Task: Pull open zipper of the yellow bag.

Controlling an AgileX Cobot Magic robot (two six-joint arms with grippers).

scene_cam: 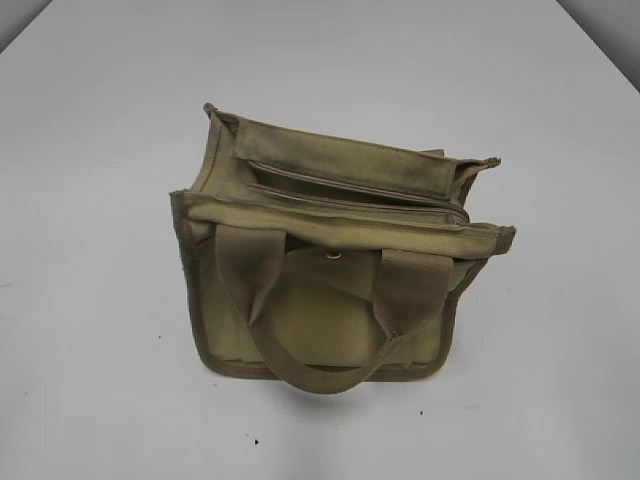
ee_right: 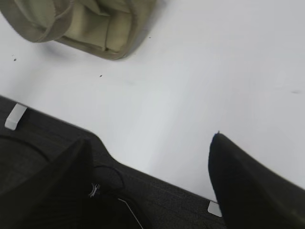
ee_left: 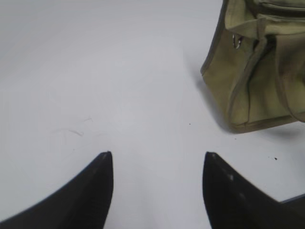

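The yellow bag [scene_cam: 330, 270] stands upright in the middle of the white table, with its webbing handles [scene_cam: 300, 365] drooping toward the front. Its zipper [scene_cam: 350, 190] is open along the top from left to right. Neither gripper appears in the exterior view. My left gripper [ee_left: 158, 155] is open over bare table, and the bag [ee_left: 248, 81] is ahead to its right and apart from it. A small shiny metal ring [ee_left: 237, 42] hangs near that corner; I cannot tell whether it is the pull tab. My right gripper [ee_right: 151, 138] is open and empty, with the bag [ee_right: 95, 24] ahead to its left.
A round metal snap [scene_cam: 333, 255] sits on the bag's front between the handles. The white table [scene_cam: 100, 200] surrounds the bag on all sides. In the right wrist view the table's near edge meets a dark surface [ee_right: 167, 200] under the gripper.
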